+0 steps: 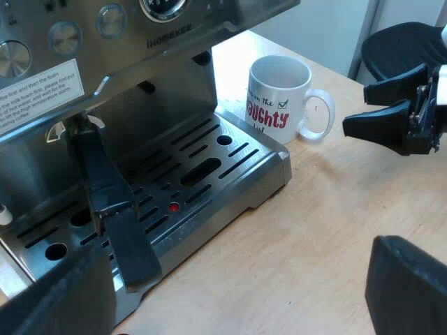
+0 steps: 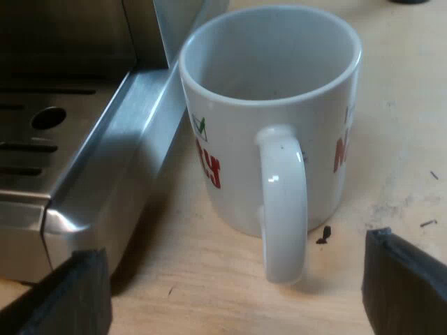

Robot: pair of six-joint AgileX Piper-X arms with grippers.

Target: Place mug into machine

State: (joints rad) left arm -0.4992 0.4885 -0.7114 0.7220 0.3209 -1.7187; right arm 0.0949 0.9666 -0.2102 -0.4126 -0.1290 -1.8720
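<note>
The mug (image 1: 279,94) stands on the surface (image 1: 335,230) just beside the corner of the espresso machine's (image 1: 140,42) drip tray (image 1: 237,164), not on it. The left wrist view catches the right tool (image 1: 356,109) near its handle (image 1: 318,115). The right wrist view looks into the empty mug, with that tool spread either side of the handle. The left tool (image 1: 234,279) gapes, holding nothing.

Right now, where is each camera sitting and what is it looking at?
Left wrist view: rides the left arm, looks down at the espresso machine's drip tray, the mug and the right gripper; the left gripper's fingers show.
Right wrist view: rides the right arm, faces the mug's handle up close; the right gripper's fingers show.
Shared: the mug on the table beside the tray.
</note>
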